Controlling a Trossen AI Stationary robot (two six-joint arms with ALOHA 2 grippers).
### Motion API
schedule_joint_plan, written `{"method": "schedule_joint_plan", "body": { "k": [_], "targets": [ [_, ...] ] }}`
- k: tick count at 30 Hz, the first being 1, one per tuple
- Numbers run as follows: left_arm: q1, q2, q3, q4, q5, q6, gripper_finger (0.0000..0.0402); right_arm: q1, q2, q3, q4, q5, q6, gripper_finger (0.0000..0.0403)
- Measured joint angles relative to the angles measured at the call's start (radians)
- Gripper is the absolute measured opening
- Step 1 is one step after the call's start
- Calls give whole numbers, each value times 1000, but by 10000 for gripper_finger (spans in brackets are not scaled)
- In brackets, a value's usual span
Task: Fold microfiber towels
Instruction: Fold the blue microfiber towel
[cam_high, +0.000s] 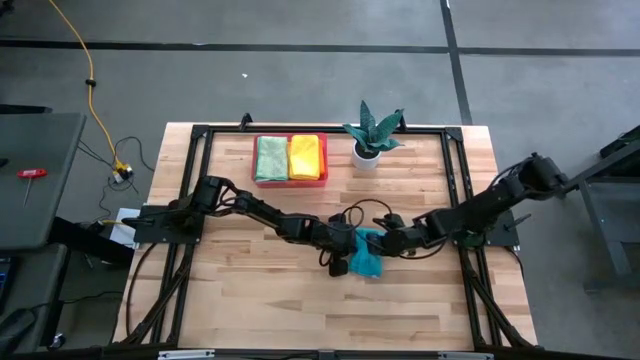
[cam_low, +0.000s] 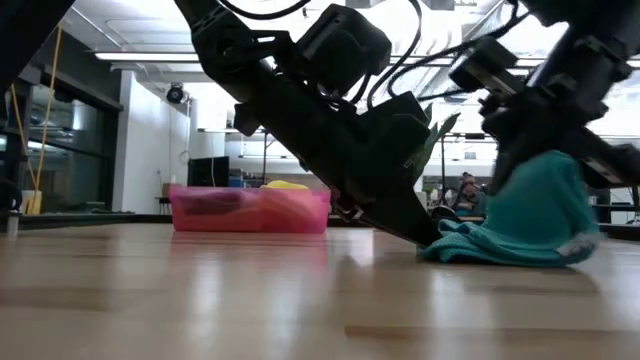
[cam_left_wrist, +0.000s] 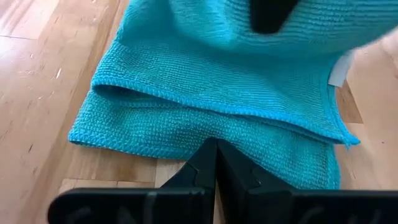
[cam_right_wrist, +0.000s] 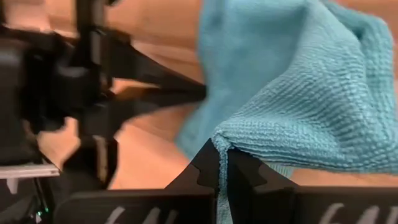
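A teal microfiber towel (cam_high: 368, 256) lies at the table's middle, one part flat on the wood and an upper part (cam_low: 545, 200) raised. My left gripper (cam_left_wrist: 216, 146) comes in from the table's left, shut, with its tips at the flat layer's edge. My right gripper (cam_right_wrist: 219, 148), reaching from the right, is shut on the raised part. In the low view the left arm slants down to the towel's low edge (cam_low: 432, 240). In the same view the right gripper (cam_low: 515, 150) stands above the cloth. My left gripper sets its shut fingertips on the towel's flat lower layer (cam_left_wrist: 214, 134), close to its hemmed edge, slanting down from the table's left. That layer lies on the wood. Whether any cloth sits between the fingers, I cannot tell. My right gripper pinches the towel's edge (cam_right_wrist: 235, 138) between its two fingers, slanting down from the table's right. The held part is lifted off the table. From the hold the cloth drapes slack down to the part that lies on the wood.
A pink tray (cam_high: 290, 183) at the far side holds a folded light green towel (cam_high: 270, 158) and a yellow one (cam_high: 305, 157). A potted plant (cam_high: 370, 138) stands to the tray's right. Bare wood stretches toward the near edge.
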Motion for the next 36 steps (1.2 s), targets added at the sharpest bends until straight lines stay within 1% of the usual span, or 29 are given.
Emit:
{"method": "schedule_joint_plan", "body": {
  "k": [2, 6, 10, 16, 18, 21, 26, 29, 32, 36],
  "targets": [
    [0, 0, 0, 0, 0, 0, 0, -8, 18, 28, -5, 19, -12, 0],
    [0, 0, -1, 1, 0, 0, 0, -20, 50, 59, -6, 16, -21, 0],
    [0, 0, -1, 1, 3, -1, 0, -22, 77, 59, 9, 9, 9, 0],
    [0, 0, -2, 3, 3, -3, 0, -22, 84, 59, 47, 17, 0, 1],
    [0, 0, -2, 4, 3, -2, 0, -22, 84, 59, 49, 21, -15, 7],
    [0, 0, -2, 4, 3, -2, 0, -22, 84, 59, 51, 32, -22, 37],
    [0, 1, -2, 7, 3, -1, 0, -22, 84, 59, 62, 83, -22, 118],
    [0, 1, -2, 7, 3, -1, 0, -22, 84, 59, 106, 114, -46, 158],
    [0, 1, -2, 7, 3, 0, 0, -22, 79, 59, 111, 94, -83, 179],
    [-1, 1, -2, 7, 2, 0, 0, -22, 64, 59, 57, 20, -136, 183]
  ]
}}
